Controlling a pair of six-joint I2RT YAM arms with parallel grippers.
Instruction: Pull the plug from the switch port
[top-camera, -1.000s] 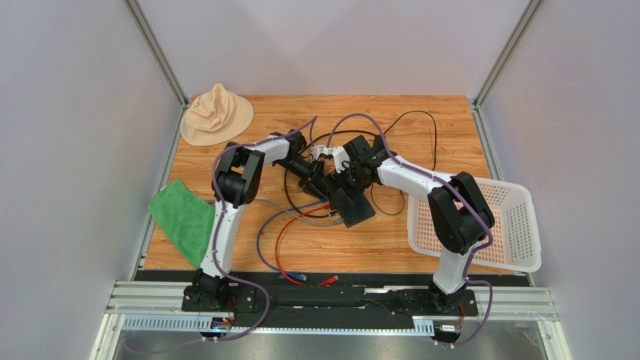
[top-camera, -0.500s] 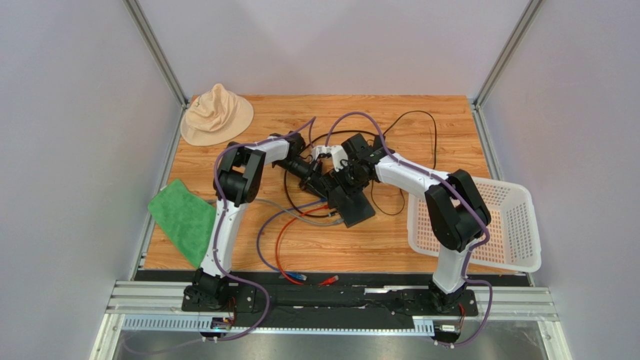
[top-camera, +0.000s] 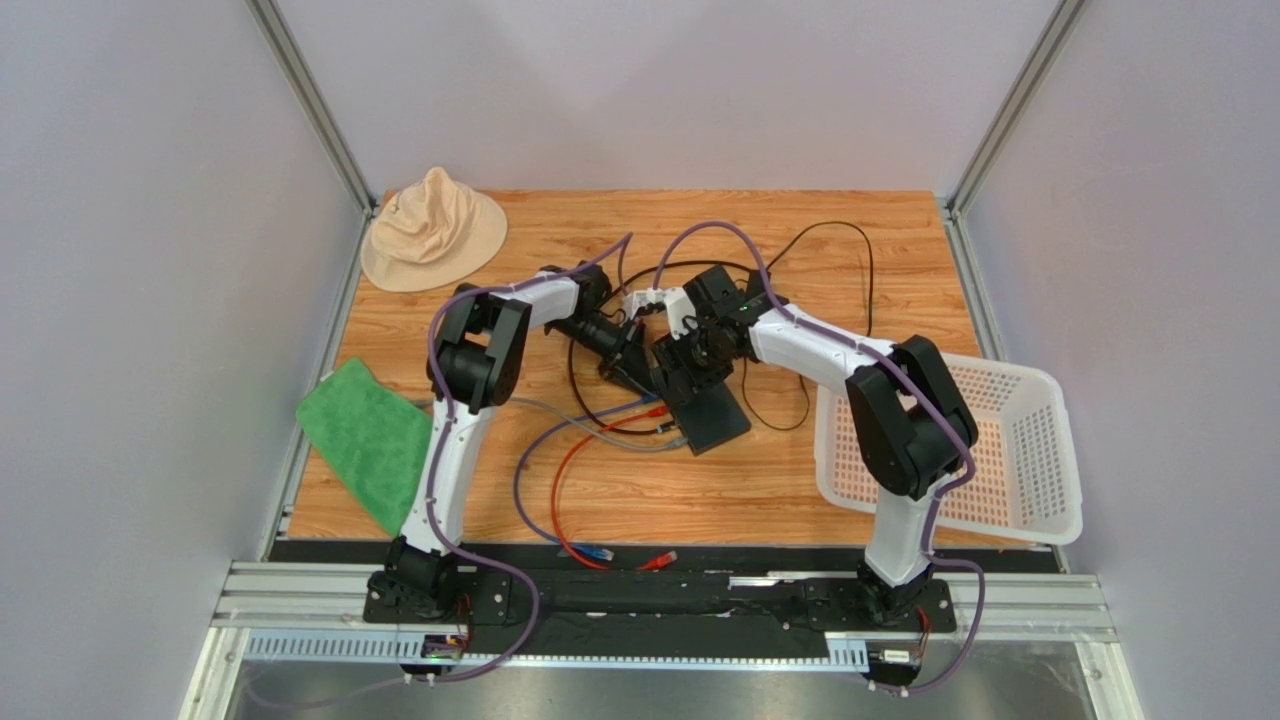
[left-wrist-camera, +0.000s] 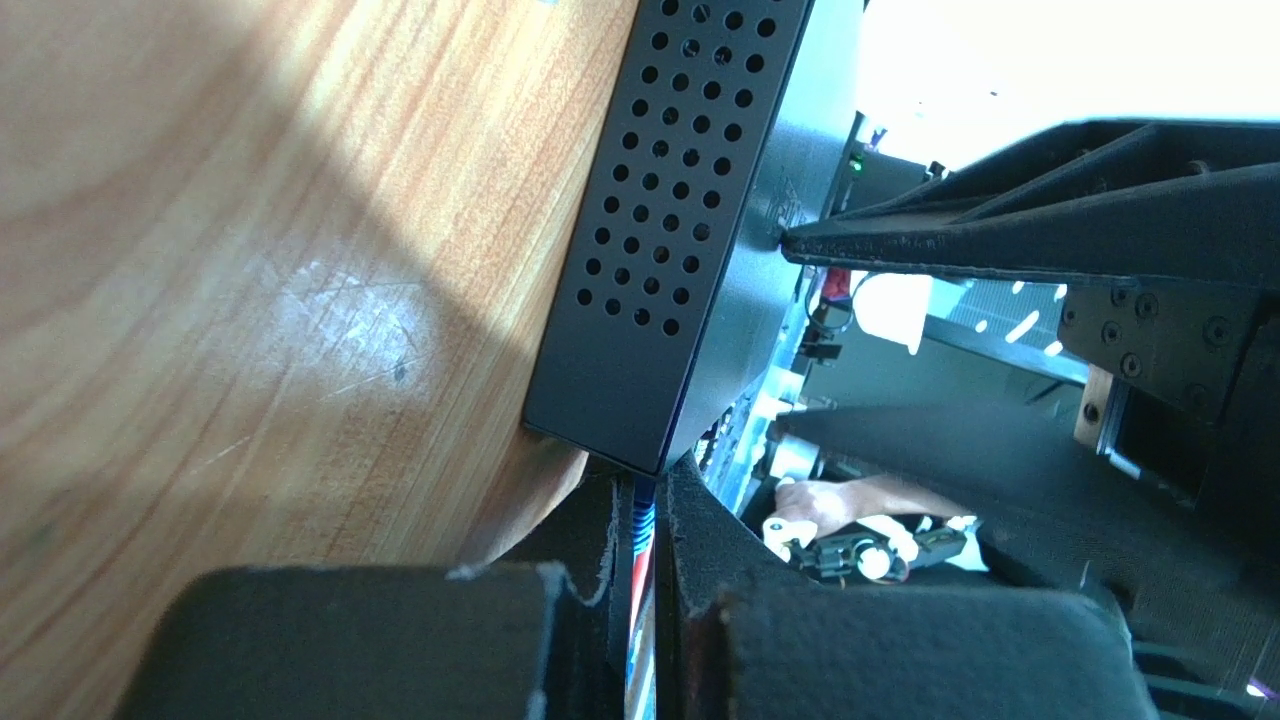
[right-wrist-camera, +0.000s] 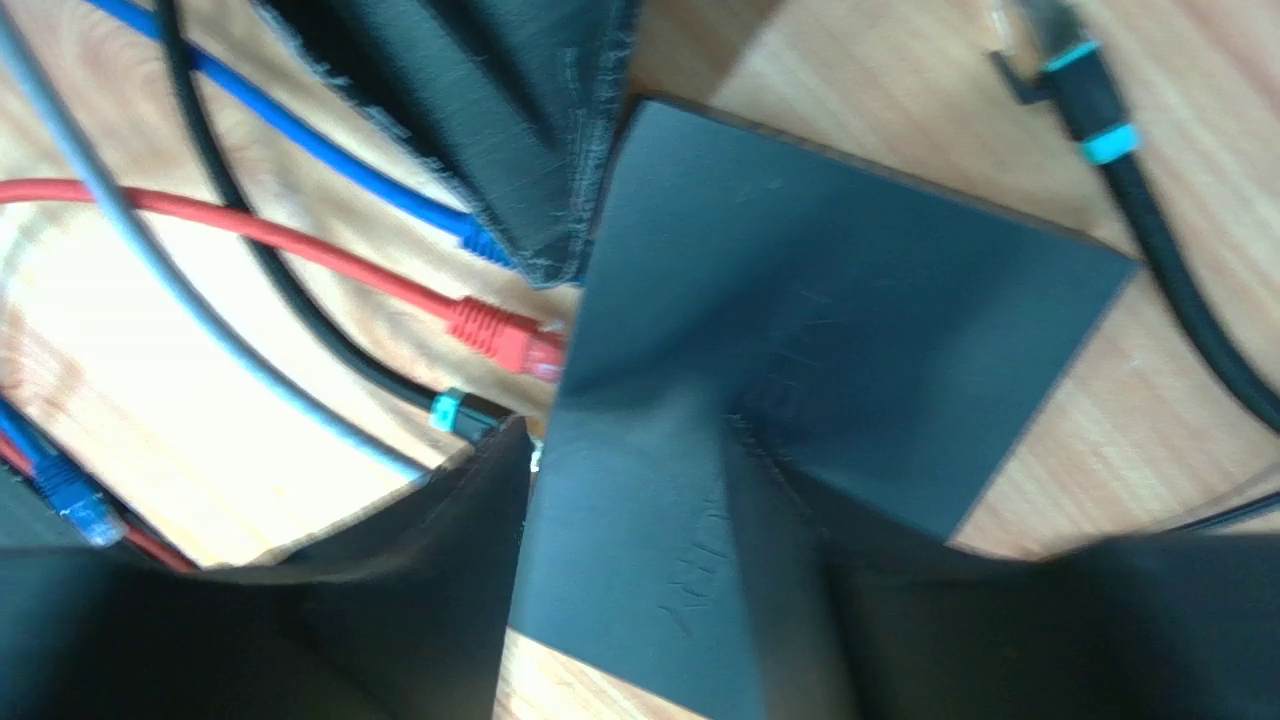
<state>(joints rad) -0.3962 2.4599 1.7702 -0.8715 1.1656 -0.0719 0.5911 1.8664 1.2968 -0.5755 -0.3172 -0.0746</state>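
The switch (top-camera: 706, 408) is a flat black box lying mid-table; its perforated side shows in the left wrist view (left-wrist-camera: 676, 225) and its plain top in the right wrist view (right-wrist-camera: 857, 300). Blue (right-wrist-camera: 484, 240) and red (right-wrist-camera: 504, 338) plugs sit in its socket edge. My left gripper (top-camera: 637, 368) is shut on the blue plug (left-wrist-camera: 643, 518), right at the switch's corner. My right gripper (top-camera: 684, 357) hangs over the switch's far end. Its fingers stand apart (right-wrist-camera: 631, 450), one by the socket edge, the other over the top.
A beige hat (top-camera: 433, 228) lies at the back left and a green cloth (top-camera: 365, 438) hangs over the left edge. At the right stands a white basket (top-camera: 962, 450). Loose red, grey and blue cables (top-camera: 579, 495) trail toward me. A black cable (top-camera: 842, 285) loops behind the switch.
My left gripper has closed onto the blue plug. The right gripper has shifted slightly left over the switch and its jaws have narrowed.
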